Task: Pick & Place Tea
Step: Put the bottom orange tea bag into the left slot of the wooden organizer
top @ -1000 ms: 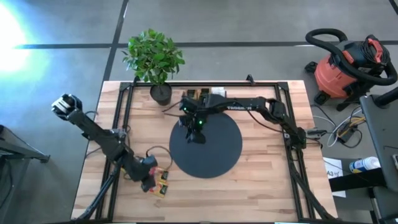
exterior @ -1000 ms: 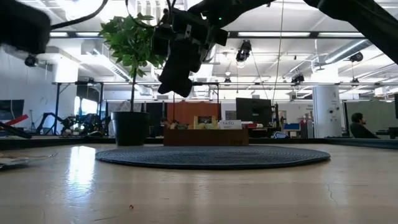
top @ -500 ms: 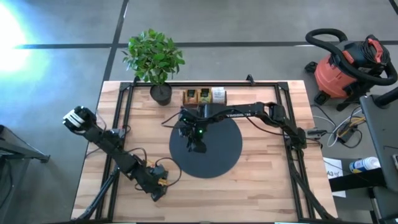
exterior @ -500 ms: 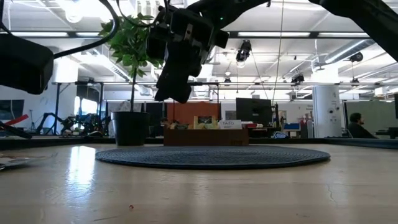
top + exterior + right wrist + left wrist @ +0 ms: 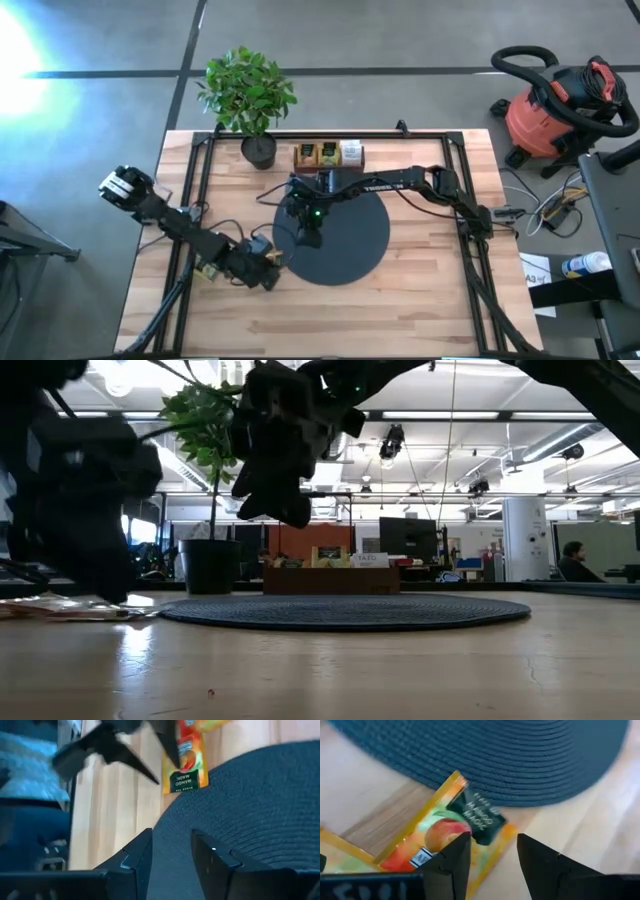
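A yellow-orange tea sachet point(image 5: 451, 826) printed "Mango Magic" lies flat on the wood, its corner at the near left rim of the black disc point(image 5: 340, 240). The right wrist view also shows this sachet point(image 5: 184, 772). My left gripper point(image 5: 492, 865) stands open low over it, and another sachet point(image 5: 340, 854) lies beside it. My right gripper point(image 5: 172, 852) hangs open above the left part of the disc point(image 5: 250, 810) with nothing between its fingers. More tea stands in the wooden tray point(image 5: 328, 155) at the far edge. My left gripper comes slanting down at the Mango Magic sachet from the table's left. One finger point(image 5: 452, 865) covers the sachet's near edge point(image 5: 480, 855), and I cannot tell whether it touches. The sachet lies flat on the table.
A potted plant point(image 5: 250, 95) stands at the far left, next to the tray. Black frame rails point(image 5: 200, 190) run along the table's left, right and far sides. A red vacuum cleaner point(image 5: 560, 110) stands on the floor beyond the far right corner.
My left gripper has gone down and toward the disc's near left rim, tipping more steeply downward. My right gripper has shifted a little toward the table's near and left edges above the disc.
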You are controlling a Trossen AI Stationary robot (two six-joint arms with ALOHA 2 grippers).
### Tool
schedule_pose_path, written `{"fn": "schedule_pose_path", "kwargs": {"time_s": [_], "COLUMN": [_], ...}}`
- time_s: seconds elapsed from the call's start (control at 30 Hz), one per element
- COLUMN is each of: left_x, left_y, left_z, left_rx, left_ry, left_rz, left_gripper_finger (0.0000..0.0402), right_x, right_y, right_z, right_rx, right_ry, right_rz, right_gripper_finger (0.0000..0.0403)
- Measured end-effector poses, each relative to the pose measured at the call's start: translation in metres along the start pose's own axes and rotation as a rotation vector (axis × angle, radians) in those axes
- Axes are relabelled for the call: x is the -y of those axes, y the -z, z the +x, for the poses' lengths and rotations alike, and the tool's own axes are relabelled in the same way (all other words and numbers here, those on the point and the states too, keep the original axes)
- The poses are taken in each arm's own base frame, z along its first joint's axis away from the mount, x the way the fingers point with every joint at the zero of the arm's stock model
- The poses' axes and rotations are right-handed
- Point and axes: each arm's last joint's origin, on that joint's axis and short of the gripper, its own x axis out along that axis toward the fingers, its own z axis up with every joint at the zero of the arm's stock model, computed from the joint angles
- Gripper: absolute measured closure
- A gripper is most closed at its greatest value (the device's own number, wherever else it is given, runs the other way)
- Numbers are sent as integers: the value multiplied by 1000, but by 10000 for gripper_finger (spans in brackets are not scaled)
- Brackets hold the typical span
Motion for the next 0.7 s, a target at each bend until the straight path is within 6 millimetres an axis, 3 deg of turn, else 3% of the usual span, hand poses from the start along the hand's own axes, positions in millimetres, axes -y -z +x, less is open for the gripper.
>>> {"fn": "schedule_pose_path", "kwargs": {"time_s": [0.2,0.37,0.5,0.7], "left_x": [-4,0,-3,-12], "left_y": [-8,-11,0,10], "left_z": [-23,-46,-44,-25], "left_rx": [67,59,-55,-68], "left_ry": [-8,87,109,38], "left_rz": [-35,-86,-82,-84], "left_gripper_finger": [265,265,265,265], "right_x": [1,0,3,8], "right_y": [7,12,14,25], "right_z": [20,34,39,50], "right_rx": [47,93,127,114], "right_ry": [-38,-75,-94,-105], "right_rz": [166,245,292,408], "right_gripper_finger": [277,277,277,277]}}
